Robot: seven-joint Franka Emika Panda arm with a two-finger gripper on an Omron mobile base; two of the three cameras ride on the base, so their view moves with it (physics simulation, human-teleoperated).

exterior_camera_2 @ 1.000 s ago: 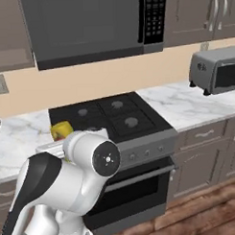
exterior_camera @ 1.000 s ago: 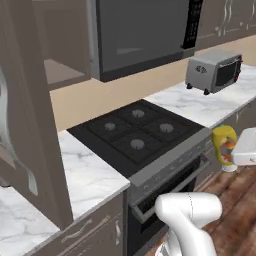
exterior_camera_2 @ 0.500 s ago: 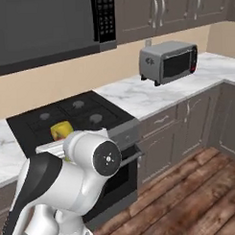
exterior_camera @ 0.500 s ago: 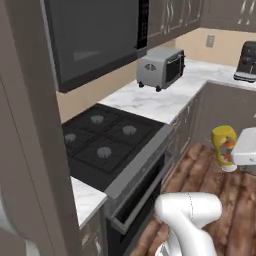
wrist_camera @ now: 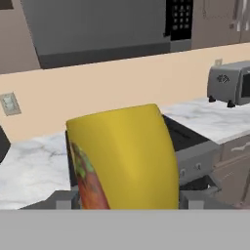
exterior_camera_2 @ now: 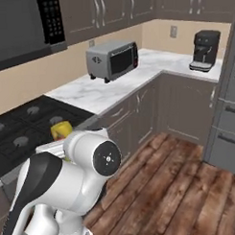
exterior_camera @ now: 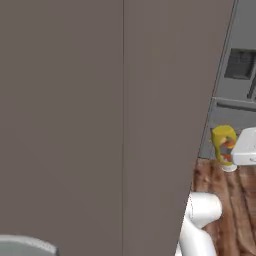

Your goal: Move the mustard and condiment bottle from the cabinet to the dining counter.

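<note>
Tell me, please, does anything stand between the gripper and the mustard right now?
Nothing does: the mustard sits directly between the gripper's fingers, held above the wooden floor. The dining counter cannot be seen, so the way there cannot be judged.

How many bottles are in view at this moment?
1: the mustard, held in the gripper in front of the stove. The condiment bottle may be hidden elsewhere.

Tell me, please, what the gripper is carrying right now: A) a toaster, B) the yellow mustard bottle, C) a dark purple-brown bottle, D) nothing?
B: the hand view shows the mustard seated between the fingers of the gripper, yellow with a colourful label.
</note>
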